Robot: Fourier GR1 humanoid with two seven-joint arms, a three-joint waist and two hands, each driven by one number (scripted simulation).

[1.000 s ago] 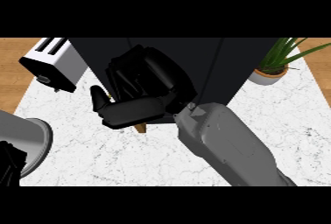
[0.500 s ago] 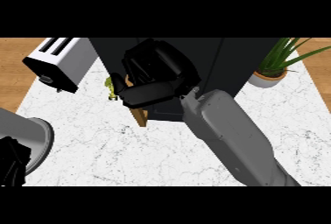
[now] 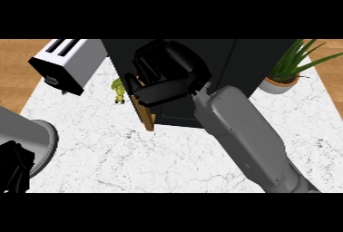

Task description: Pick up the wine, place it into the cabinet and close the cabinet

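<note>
Head view, items as you see them:

Cabinet: dark box at the far middle of the counter. Its door shows as a thin wooden edge at the cabinet's left front corner, running from far to near, standing out a little from the cabinet front.

Right hand: black, at the cabinet's left front, over the top end of the door. Fingers are curled and the thumb lies across just above the door edge. You cannot tell whether they wrap something or only press the door. Right forearm: grey, rising from the lower right edge up and to the left across the cabinet front.

Wine: no bottle shows clearly, so you cannot tell its place or which way its long axis runs; it may be hidden behind the hand.

Left hand: black, at the lower left edge, low beside a grey round-based object; finger state not readable.

Toaster: white, far left, tilted on the counter.

Small green object: between toaster and door, on the counter.

Potted plant: far right, beside the cabinet.
</note>
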